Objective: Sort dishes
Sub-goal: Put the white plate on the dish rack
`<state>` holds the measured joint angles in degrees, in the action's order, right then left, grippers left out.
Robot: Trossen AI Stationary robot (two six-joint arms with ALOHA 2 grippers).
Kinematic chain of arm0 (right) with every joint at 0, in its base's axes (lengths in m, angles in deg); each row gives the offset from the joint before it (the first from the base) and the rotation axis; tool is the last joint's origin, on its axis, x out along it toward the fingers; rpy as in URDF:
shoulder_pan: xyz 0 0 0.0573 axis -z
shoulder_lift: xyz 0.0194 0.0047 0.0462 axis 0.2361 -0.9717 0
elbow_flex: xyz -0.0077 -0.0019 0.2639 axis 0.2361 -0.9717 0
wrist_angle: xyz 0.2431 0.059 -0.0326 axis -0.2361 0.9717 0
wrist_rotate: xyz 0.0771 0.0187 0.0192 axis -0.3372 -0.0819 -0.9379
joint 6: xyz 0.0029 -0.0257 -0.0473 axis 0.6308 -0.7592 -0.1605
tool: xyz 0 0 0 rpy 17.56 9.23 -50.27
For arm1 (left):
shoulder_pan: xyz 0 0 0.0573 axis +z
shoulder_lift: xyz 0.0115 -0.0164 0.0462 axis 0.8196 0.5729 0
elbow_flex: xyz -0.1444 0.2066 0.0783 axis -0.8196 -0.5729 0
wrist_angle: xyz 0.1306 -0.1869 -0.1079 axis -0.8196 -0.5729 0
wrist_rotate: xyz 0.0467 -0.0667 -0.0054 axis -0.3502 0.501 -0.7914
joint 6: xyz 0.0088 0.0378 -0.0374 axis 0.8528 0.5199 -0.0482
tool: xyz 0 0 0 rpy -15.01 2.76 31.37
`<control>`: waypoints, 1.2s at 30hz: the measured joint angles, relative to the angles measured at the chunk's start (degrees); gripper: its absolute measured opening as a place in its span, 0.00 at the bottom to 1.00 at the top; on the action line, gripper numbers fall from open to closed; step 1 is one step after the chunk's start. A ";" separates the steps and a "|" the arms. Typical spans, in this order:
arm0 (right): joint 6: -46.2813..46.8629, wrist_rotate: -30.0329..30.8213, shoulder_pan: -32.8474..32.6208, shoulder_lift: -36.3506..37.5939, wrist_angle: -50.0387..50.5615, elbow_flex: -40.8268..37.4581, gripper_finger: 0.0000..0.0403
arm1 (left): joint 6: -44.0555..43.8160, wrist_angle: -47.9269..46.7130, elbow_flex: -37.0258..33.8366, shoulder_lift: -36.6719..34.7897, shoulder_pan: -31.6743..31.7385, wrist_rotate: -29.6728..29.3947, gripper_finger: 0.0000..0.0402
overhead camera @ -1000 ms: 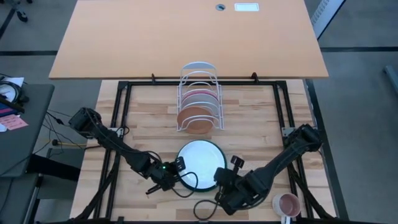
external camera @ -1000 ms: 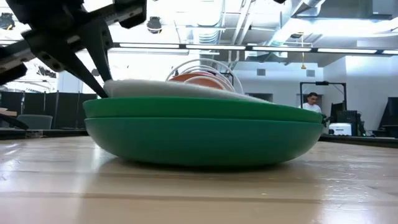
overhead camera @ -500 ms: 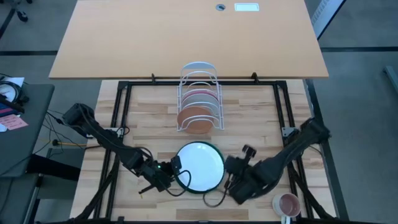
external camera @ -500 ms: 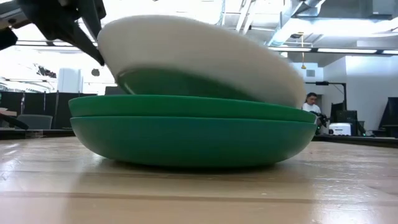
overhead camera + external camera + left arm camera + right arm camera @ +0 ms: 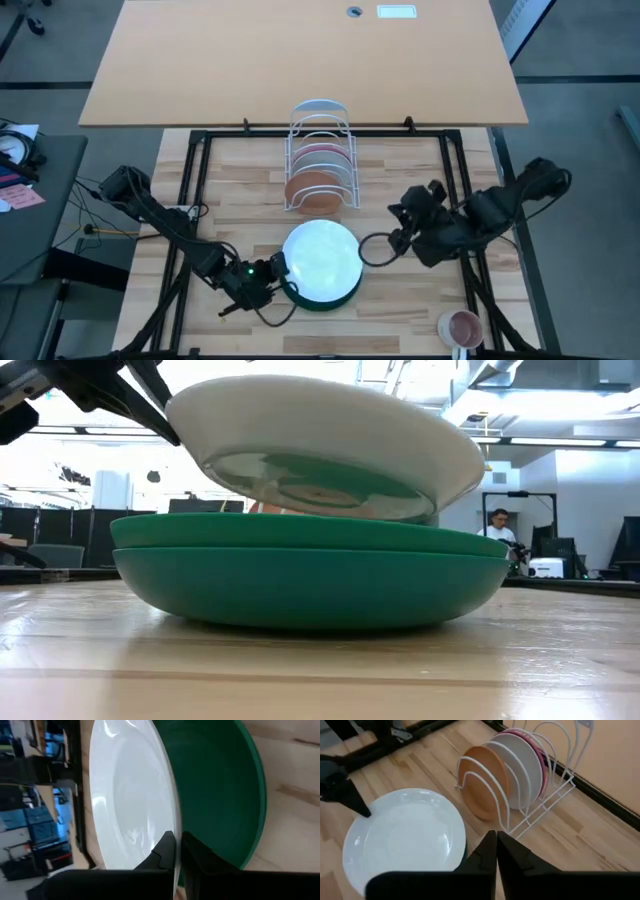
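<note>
White plate [image 5: 330, 445] is pinched at its rim by your left gripper [image 5: 275, 270], lifted off the green plate [image 5: 310, 570]; next bring your right gripper to its right edge to take it.

Left arm stretched from the left edge of the high view down toward lower centre, left gripper [image 5: 277, 272] low there, fingers [image 5: 167, 851] pinched together with only a thin slit between. Right arm folded at centre right, right gripper [image 5: 392, 238] raised, pointing left, fingertips [image 5: 490, 847] nearly touching, nothing between.
</note>
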<state>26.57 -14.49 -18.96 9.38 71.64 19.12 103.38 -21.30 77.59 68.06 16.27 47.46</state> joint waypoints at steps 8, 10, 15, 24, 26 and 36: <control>2.38 7.99 -6.74 1.49 -37.19 -26.50 0.25 | 4.59 1.93 0.00 0.00 -1.77 -4.47 0.00; 4.41 8.22 -6.65 0.73 -46.62 -31.85 0.28 | 4.68 2.53 0.02 0.00 -1.77 -4.88 0.00; 9.89 4.99 -4.62 -1.05 -59.80 -40.40 0.42 | 6.13 2.86 0.02 0.00 -1.92 -6.98 0.00; 6.27 -2.93 0.28 -1.01 -70.08 -42.92 0.69 | 10.38 2.79 0.02 0.00 -3.56 -8.21 0.00; 4.29 -5.90 1.55 -1.01 -72.73 -42.92 0.71 | 11.23 2.74 0.02 0.00 -3.65 -8.95 0.00; 3.11 -20.68 7.00 -1.01 -72.89 -42.92 0.71 | 12.84 2.65 0.02 0.00 -3.63 -11.69 0.00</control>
<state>29.68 -35.17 -11.96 8.37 -1.25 -23.79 116.22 -18.65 77.61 68.06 12.63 35.77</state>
